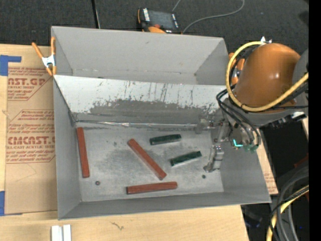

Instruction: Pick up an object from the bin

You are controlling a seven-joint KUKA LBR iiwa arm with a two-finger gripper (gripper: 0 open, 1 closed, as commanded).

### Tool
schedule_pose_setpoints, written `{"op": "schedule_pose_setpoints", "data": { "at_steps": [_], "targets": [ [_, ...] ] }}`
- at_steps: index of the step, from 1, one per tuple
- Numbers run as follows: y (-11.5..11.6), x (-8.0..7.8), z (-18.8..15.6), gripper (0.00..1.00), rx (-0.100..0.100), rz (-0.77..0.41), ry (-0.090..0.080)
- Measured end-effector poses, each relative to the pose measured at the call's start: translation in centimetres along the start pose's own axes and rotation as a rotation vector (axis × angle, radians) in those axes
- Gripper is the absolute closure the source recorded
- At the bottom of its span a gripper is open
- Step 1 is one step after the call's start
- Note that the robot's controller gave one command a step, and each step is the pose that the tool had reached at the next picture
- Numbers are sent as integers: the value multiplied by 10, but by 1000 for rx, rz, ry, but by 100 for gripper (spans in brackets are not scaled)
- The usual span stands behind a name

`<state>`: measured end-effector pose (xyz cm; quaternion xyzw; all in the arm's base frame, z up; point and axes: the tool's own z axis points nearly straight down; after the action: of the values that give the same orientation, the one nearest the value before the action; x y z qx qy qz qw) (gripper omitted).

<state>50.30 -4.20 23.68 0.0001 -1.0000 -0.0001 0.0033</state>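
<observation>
Near wall of bin [150, 205]: red-brown bar [151, 187] lying flat, left-right. Farther in, second red-brown bar [146, 158] on a diagonal, mid-floor. Third red-brown bar [83, 152] along left wall. Right of centre, dark green bar [185, 158]; gripper [214, 164] low over bare floor just right of it, nothing seen held, open or closed not discernible. Farthest: another green bar [165, 139].

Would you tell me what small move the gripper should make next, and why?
Probably a short shift toward the view's left: the gripper sits over bare bin floor just right of the lower dark green bar, the nearest thing to it.
</observation>
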Motion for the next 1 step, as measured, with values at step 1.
{"op": "schedule_pose_setpoints", "data": {
  "at_steps": [1],
  "targets": [
    [-7, -53, 164, 0, 0, -129, -6]
  ]
}}
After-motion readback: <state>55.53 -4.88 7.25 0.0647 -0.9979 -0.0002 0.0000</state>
